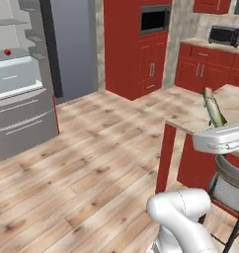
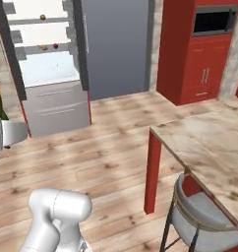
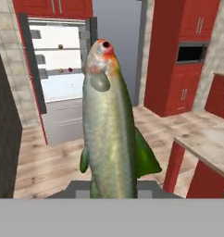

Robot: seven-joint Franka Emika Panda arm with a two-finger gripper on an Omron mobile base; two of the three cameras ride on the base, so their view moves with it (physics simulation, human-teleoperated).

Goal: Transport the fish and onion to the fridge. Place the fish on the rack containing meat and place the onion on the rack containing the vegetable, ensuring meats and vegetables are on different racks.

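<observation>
Gripping the fish tail-down, the hand holds it upright, head topmost.

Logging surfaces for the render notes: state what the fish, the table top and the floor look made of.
Fish: glossy, scaly-looking skin, greenish-silver with a sheen down its body.
Table top: looks like polished pale stone or laminate, with mottled beige veining.
Floor: light wood planks, matte, with visible grain and board seams.

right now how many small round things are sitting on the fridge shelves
3. One orange-brown lump on the upper shelf; on the lower shelf, a tan one beside a red ball. More may be hidden behind the fridge's frame.
</observation>
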